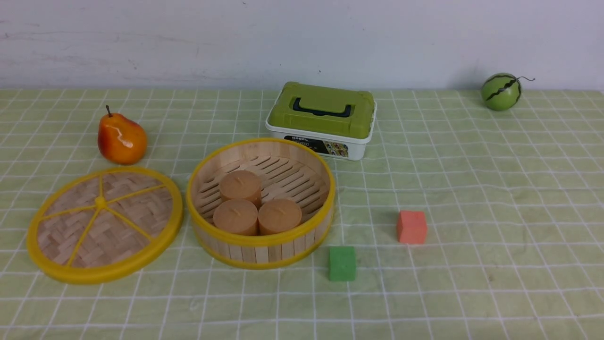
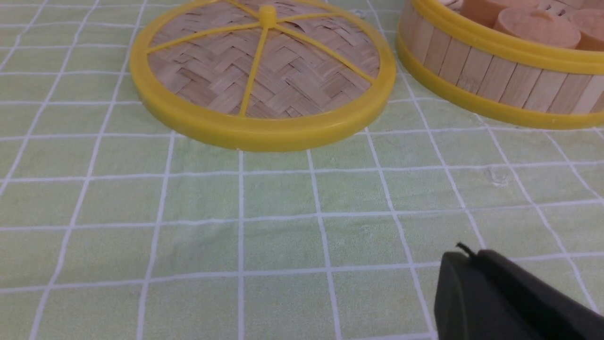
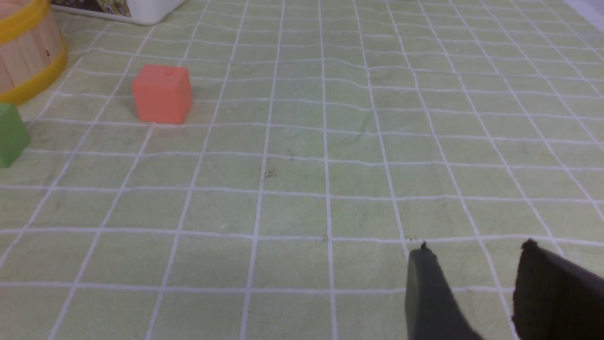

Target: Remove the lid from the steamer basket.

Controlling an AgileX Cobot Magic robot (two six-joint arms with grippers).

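Note:
The lid (image 1: 104,224), a woven bamboo disc with yellow rim and spokes, lies flat on the cloth to the left of the steamer basket (image 1: 260,248), close to its wall. It also shows in the left wrist view (image 2: 262,78). The basket is uncovered and holds three tan cylinders (image 1: 240,186). Its wall shows in the left wrist view (image 2: 495,85) and a bit of it in the right wrist view (image 3: 26,52). My left gripper (image 2: 465,257) is shut and empty, low over the cloth, well short of the lid. My right gripper (image 3: 476,250) is open and empty over bare cloth.
A white box with a green lid (image 1: 322,120) stands behind the basket. An orange pear (image 1: 121,138) sits behind the bamboo lid. A green cube (image 1: 342,263) and a red cube (image 1: 412,227) lie right of the basket. A small watermelon (image 1: 501,91) is at the far right.

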